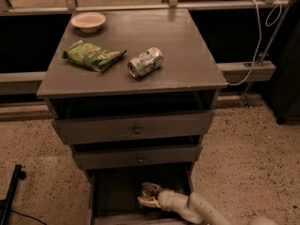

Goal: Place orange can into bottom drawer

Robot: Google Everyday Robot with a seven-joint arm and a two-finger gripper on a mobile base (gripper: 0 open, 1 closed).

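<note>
The bottom drawer [115, 196] of the grey-brown cabinet is pulled open, with a dark wooden interior. My gripper [149, 197] reaches into it from the lower right on a pale arm [197, 207]. The orange can [151, 189] shows its swirly side and sits between the pale fingers [146, 202], low inside the drawer near its middle. The gripper is opening around the can. I cannot tell whether the can touches the drawer floor.
On the cabinet top [187, 46] lie a silver-and-green can [146, 62], a green snack bag [93, 55] and a pale bowl [88, 20]. The two knobbed upper drawers [136, 128] stand slightly open. A black stand [11, 191] is at the left and a white cable [255, 36] at the right.
</note>
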